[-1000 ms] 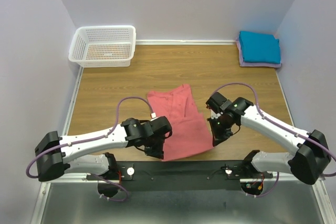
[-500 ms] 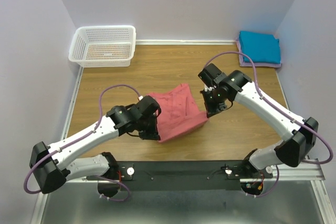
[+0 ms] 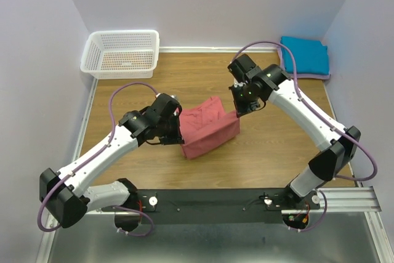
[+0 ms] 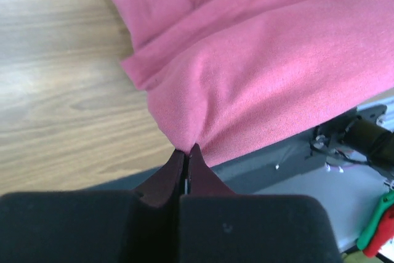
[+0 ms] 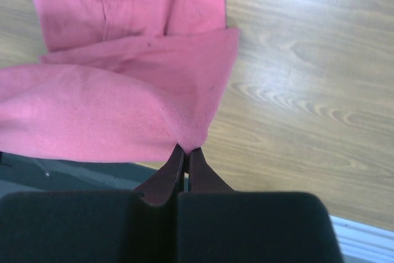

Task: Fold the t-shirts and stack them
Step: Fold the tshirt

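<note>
We see the pink t-shirt [image 3: 209,129] at the middle of the frame, bunched and doubled over between the two arms. The left end effector [image 3: 180,133] is clamped on its left edge and the right end effector [image 3: 237,111] on its right edge. A white basket [image 3: 92,61] sits at the upper left of the worktop [image 3: 271,149]. At the upper right, a folded teal t-shirt [image 3: 303,55] lies on a lavender t-shirt [image 3: 305,76].

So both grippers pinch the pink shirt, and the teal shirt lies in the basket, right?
Not in the basket: the top view shows the teal shirt folded at the far right corner. The left gripper and right gripper do pinch the pink shirt.
</note>
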`<action>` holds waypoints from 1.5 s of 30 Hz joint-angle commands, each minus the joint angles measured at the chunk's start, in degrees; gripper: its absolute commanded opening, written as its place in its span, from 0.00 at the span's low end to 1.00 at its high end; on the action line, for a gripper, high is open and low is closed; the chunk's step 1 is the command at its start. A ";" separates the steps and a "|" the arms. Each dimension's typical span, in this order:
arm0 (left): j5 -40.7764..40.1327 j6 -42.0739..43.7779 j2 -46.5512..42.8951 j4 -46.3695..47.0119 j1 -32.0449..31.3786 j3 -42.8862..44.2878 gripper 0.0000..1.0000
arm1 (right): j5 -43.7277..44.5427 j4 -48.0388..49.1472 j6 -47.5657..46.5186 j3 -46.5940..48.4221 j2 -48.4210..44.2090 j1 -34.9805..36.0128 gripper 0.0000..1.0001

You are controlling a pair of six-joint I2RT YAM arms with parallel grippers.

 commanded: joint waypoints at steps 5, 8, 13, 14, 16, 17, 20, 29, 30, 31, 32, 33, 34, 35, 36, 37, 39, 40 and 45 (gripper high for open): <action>-1.61 6.23 2.61 4.46 5.68 1.75 0.00 | 1.38 5.01 -2.43 7.22 6.29 -1.32 0.01; -2.05 7.90 3.32 6.04 8.05 1.84 0.00 | 1.20 6.68 -2.86 9.41 8.67 -1.50 0.01; -2.49 9.14 5.51 9.81 11.30 1.49 0.00 | 1.90 9.58 -3.66 11.00 12.53 -2.38 0.01; -2.58 9.23 5.52 9.83 11.74 1.23 0.00 | 1.99 10.10 -3.74 11.18 13.06 -2.55 0.01; -2.67 9.93 6.66 11.84 12.80 0.78 0.00 | 2.60 11.42 -3.83 11.36 13.94 -2.82 0.01; -3.19 10.10 7.09 13.41 13.50 0.78 0.00 | 2.69 11.95 -3.83 11.18 14.73 -3.34 0.01; -3.81 11.33 9.81 16.14 15.08 1.05 0.00 | 3.22 13.53 -3.83 11.18 16.05 -3.78 0.01; -6.97 15.46 16.67 21.60 16.32 6.05 0.00 | 5.33 19.07 -3.13 10.39 17.55 -5.80 0.00; -7.15 15.73 17.55 22.13 16.49 7.01 0.00 | 5.16 19.86 -3.04 10.30 17.46 -6.07 0.01; -7.59 15.90 18.17 22.74 16.41 7.37 0.00 | 5.07 20.30 -3.13 10.21 17.46 -6.33 0.01; -8.03 16.34 18.69 23.88 16.49 7.81 0.00 | 4.98 20.65 -3.04 10.04 17.55 -7.12 0.01; -8.12 16.87 20.01 24.41 16.49 8.42 0.00 | 4.72 21.09 -2.87 9.95 17.72 -7.56 0.01; -8.21 17.22 20.80 24.94 16.67 8.86 0.00 | 4.54 21.53 -2.87 9.86 17.90 -7.91 0.01; -8.12 17.49 21.59 25.64 16.84 9.13 0.00 | 4.28 21.88 -2.87 9.51 18.33 -8.61 0.01; -8.29 17.75 23.08 26.60 16.85 9.83 0.00 | 3.84 22.76 -2.78 9.07 18.51 -8.97 0.01; -8.73 17.75 23.88 27.14 16.93 10.01 0.00 | 3.58 23.46 -2.78 8.63 18.69 -9.32 0.00; -9.61 17.93 26.24 28.62 17.46 10.36 0.00 | 2.96 24.61 -2.69 8.19 19.74 -10.29 0.01; -10.05 18.10 26.95 29.16 17.55 10.54 0.00 | 2.44 25.57 -2.60 7.76 20.18 -10.55 0.01; -11.63 18.54 32.57 34.33 18.78 10.80 0.00 | 1.64 29.61 -1.90 6.08 22.82 -11.87 0.01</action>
